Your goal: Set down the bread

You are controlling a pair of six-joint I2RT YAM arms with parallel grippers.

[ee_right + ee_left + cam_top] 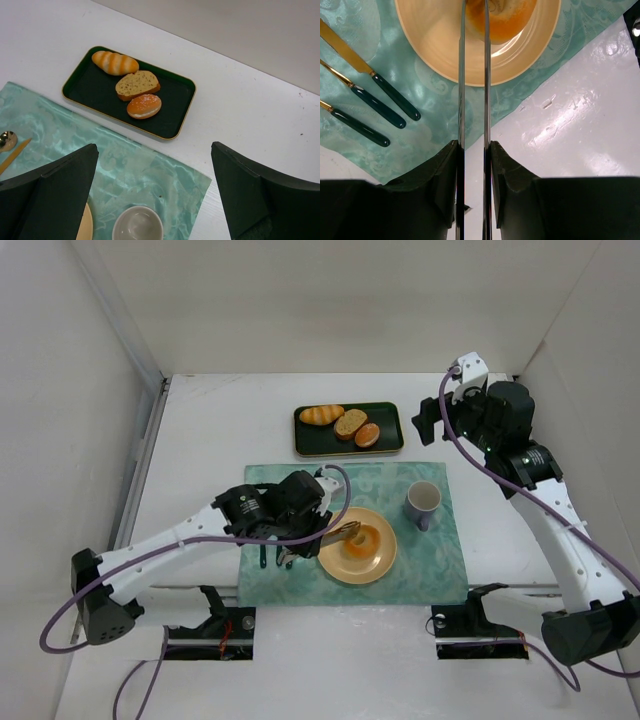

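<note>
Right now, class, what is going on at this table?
The left pincer is closed on metal tongs that reach to the bread, a small ring, right at the yellow plate on the green mat. Whether it rests there yet is unclear. The right pincer hangs open and empty near the dark tray.

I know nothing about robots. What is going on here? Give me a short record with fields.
Left tool: shut on metal tongs that reach to the small golden-orange ring doughnut
Doughnut's place: at the round yellow plate; resting or just above, cannot tell
Right tool: open, holding nothing
Dark green tray: three other breads, untouched
Grey mug: right of the plate, on the teal placemat
</note>
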